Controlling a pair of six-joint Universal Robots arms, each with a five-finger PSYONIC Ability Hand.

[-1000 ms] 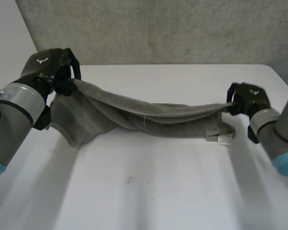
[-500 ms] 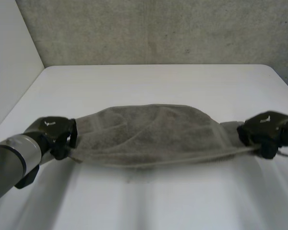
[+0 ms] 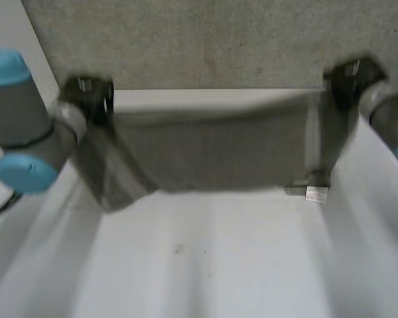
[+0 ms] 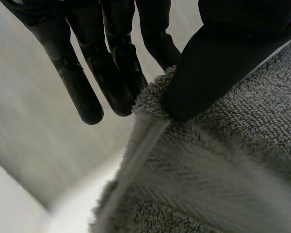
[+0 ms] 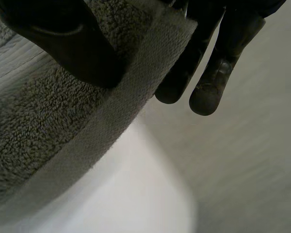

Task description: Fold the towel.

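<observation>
Change since half a second ago: both hands were low over the near half of the table, with the towel slack and flat between them. Now they are high at the far side, and the towel is pulled out wide between them.
Towel (image 3: 219, 149): grey terry, hanging as a broad sheet from its top edge over the white table. It sags a little in the middle.
Left hand (image 3: 86, 99): at the towel's upper left corner. In the left wrist view, the thumb clamps the hem against straight fingers in a firm pinch.
Right hand (image 3: 348, 76): at the upper right corner. In the right wrist view, the thumb lies on the pile, the fingers are behind the woven border, and the cloth is nipped between them.
Lower edge: the lower left corner trails toward the white table (image 3: 205, 265). A small white label (image 3: 315, 193) hangs at the lower right corner.
Hard to make out: whether the bottom hem touches the table or hangs just clear of it. The head view does not show the fingers of either hand. The right arm is cut off by the view's edge. The towel's back face is hidden.
</observation>
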